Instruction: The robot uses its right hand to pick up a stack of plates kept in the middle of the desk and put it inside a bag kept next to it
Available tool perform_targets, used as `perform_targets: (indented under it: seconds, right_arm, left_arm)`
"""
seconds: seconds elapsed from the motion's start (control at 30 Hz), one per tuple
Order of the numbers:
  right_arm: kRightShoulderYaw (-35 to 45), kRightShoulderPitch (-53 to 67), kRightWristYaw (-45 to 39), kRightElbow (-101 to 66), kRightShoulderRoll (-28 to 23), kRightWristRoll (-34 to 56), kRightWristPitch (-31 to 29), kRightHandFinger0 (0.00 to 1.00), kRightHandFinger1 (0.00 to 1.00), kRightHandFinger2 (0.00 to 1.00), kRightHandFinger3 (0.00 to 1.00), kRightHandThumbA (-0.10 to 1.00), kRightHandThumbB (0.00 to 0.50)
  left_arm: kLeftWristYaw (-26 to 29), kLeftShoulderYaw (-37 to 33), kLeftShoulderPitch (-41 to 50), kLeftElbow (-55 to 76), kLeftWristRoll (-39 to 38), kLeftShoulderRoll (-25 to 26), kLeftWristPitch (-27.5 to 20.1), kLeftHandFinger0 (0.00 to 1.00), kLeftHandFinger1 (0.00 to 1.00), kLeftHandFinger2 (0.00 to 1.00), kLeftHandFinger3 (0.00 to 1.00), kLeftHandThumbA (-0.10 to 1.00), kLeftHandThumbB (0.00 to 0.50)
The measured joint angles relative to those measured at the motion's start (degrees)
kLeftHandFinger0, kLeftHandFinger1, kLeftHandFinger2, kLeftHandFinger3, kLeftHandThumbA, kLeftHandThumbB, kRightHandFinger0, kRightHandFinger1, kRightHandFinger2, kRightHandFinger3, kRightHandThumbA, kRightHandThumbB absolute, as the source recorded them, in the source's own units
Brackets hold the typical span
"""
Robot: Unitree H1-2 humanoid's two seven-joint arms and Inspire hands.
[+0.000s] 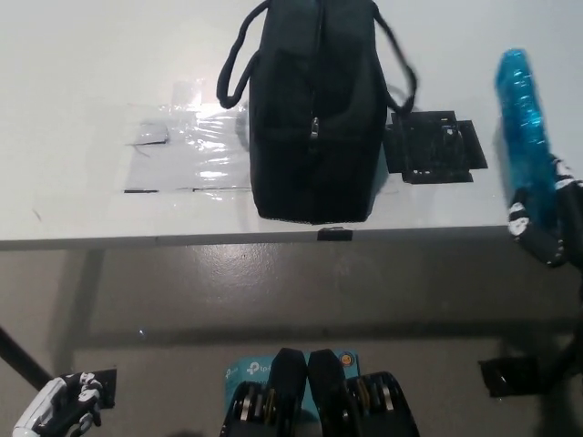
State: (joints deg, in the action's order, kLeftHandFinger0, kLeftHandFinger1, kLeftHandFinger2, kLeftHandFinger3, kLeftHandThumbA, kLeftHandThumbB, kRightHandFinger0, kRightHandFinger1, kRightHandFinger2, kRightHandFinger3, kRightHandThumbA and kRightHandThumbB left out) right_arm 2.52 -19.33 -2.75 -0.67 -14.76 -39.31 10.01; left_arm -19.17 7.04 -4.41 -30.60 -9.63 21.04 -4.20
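The blue stack of plates (523, 127) stands nearly on edge at the right side of the picture, lifted off the white desk (82, 82). My black right hand (547, 214) is shut on its lower rim, near the desk's front right corner. The black bag (314, 109) stands in the middle of the desk with its two handles (235, 64) spread to either side, to the left of the plates. My white left hand (56, 410) rests low at the bottom left, below the desk; its fingers are curled.
A black mat (430, 147) lies on the desk just right of the bag, where the plates lay before. A clear plastic sheet (182, 150) is taped down left of the bag. The desk's front edge (182, 240) runs across the picture's middle.
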Motion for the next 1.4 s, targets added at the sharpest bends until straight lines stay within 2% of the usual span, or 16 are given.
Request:
perform_targets:
  seconds: [0.07, 0.1, 0.13, 0.2, 0.23, 0.37, 0.53, 0.67, 0.8, 0.9, 0.93, 1.0, 1.13, 1.17, 1.2, 1.4]
  right_arm:
    - [2.1, -0.07, -0.67, -0.83, 1.22, 2.34, 1.38, 0.0, 0.0, 0.32, 0.05, -0.1, 0.198]
    - [3.1, -0.09, -0.95, -1.4, 1.84, 3.41, 2.14, 0.0, 0.0, 0.28, 0.07, -0.1, 0.176]
    - [4.01, -0.14, -1.34, -2.0, 2.46, 4.57, 3.26, 0.0, 0.0, 0.24, 0.05, -0.1, 0.19]
    - [6.49, -0.58, -1.92, -3.65, 4.39, 6.78, 5.94, 0.0, 0.0, 0.04, 0.0, -0.1, 0.243]
    - [7.39, -0.97, -2.12, -4.12, 5.02, 7.92, 7.22, 0.0, 0.0, 0.0, 0.0, -0.1, 0.257]
    - [10.23, -3.74, -3.05, -6.37, 6.52, 11.99, 12.02, 0.0, 0.0, 0.0, 0.0, -0.1, 0.278]
    - [10.33, -7.28, -3.67, -6.88, 6.41, 15.09, 14.96, 0.0, 0.0, 0.0, 0.0, -0.1, 0.3]
    - [8.37, -9.06, -3.89, -7.3, 6.39, 16.04, 15.71, 0.0, 0.0, 0.07, 0.06, -0.1, 0.285]
    - [6.35, -10.89, -4.02, -7.3, 6.52, 16.69, 16.15, 0.0, 0.0, 0.1, 0.06, -0.1, 0.276]
    - [5.32, -12.75, -4.07, -7.23, 6.57, 16.66, 16.61, 0.0, 0.0, 0.08, 0.06, -0.1, 0.292]
    - [4.9, -13.97, -4.07, -7.23, 6.57, 16.66, 16.79, 0.0, 0.0, 0.08, 0.05, -0.1, 0.338]
    - [4.76, -16.36, -4.06, -6.73, 6.93, 17.01, 17.02, 0.0, 0.0, 0.07, 0.04, -0.1, 0.349]
    - [4.37, -20.68, -4.04, -5.78, 7.13, 18.06, 17.09, 0.0, 0.0, 0.06, 0.03, -0.1, 0.349]
    - [4.31, -20.96, -4.04, -5.75, 7.13, 18.2, 17.09, 0.0, 0.0, 0.04, 0.03, -0.1, 0.32]
    - [3.92, -21.53, -4.04, -5.49, 7.09, 18.33, 17.08, 0.0, 0.0, 0.08, 0.02, -0.1, 0.303]
    - [-0.63, -25.31, -4.03, -3.37, 5.96, 17.4, 17.05, 0.0, 0.0, 0.13, 0.01, -0.1, 0.298]
  left_arm:
    - [0.0, 0.0, 0.0, 0.06, 0.0, 0.0, 0.0, 0.02, 0.22, 0.35, 0.35, 0.38, 0.5]
    - [0.0, 0.0, 0.0, 0.1, 0.0, 0.0, 0.0, 0.03, 0.23, 0.35, 0.34, 0.38, 0.5]
    - [0.01, 0.0, 0.0, 0.13, 0.01, 0.0, 0.0, 0.03, 0.23, 0.35, 0.34, 0.38, 0.5]
    - [0.01, 0.0, 0.01, 0.15, 0.03, 0.0, -0.01, 0.03, 0.23, 0.37, 0.36, 0.38, 0.5]
    - [0.01, 0.0, 0.01, 0.14, 0.04, 0.0, -0.01, 0.03, 0.23, 0.37, 0.36, 0.38, 0.5]
    - [0.0, 0.0, -0.01, 0.15, 0.14, 0.03, -0.04, 0.03, 0.22, 0.36, 0.35, 0.38, 0.5]
    - [0.01, 0.01, 0.0, 0.36, 0.38, 0.03, -0.05, 0.03, 0.21, 0.36, 0.36, 0.38, 0.5]
    - [0.01, 0.02, -0.01, 0.31, 0.6, 0.04, -0.06, 0.02, 0.22, 0.37, 0.37, 0.39, 0.5]
    - [-0.01, 0.03, -0.1, 0.29, 0.69, 0.04, -0.14, 0.01, 0.21, 0.36, 0.34, 0.38, 0.5]
    - [-0.02, 0.02, -0.13, 0.27, 0.71, 0.03, -0.32, 0.0, 0.2, 0.34, 0.32, 0.39, 0.5]
    - [-0.02, 0.02, -0.16, 0.27, 0.73, 0.03, -0.43, 0.0, 0.2, 0.34, 0.33, 0.39, 0.5]
    - [-0.02, 0.02, -0.18, 0.22, 0.77, 0.04, -0.55, 0.0, 0.21, 0.34, 0.34, 0.39, 0.5]
    - [-0.02, 0.02, -0.24, 0.22, 0.84, 0.03, -0.7, 0.0, 0.21, 0.34, 0.34, 0.39, 0.5]
    - [-0.01, 0.02, -0.24, 0.22, 0.84, 0.03, -0.71, 0.02, 0.21, 0.35, 0.34, 0.39, 0.5]
    - [-0.01, 0.01, -0.2, 0.21, 0.86, 0.04, -0.72, 0.02, 0.22, 0.35, 0.34, 0.38, 0.5]
    - [-0.02, -0.02, -0.23, 0.19, 0.91, 0.03, -0.74, 0.0, 0.2, 0.35, 0.34, 0.39, 0.5]
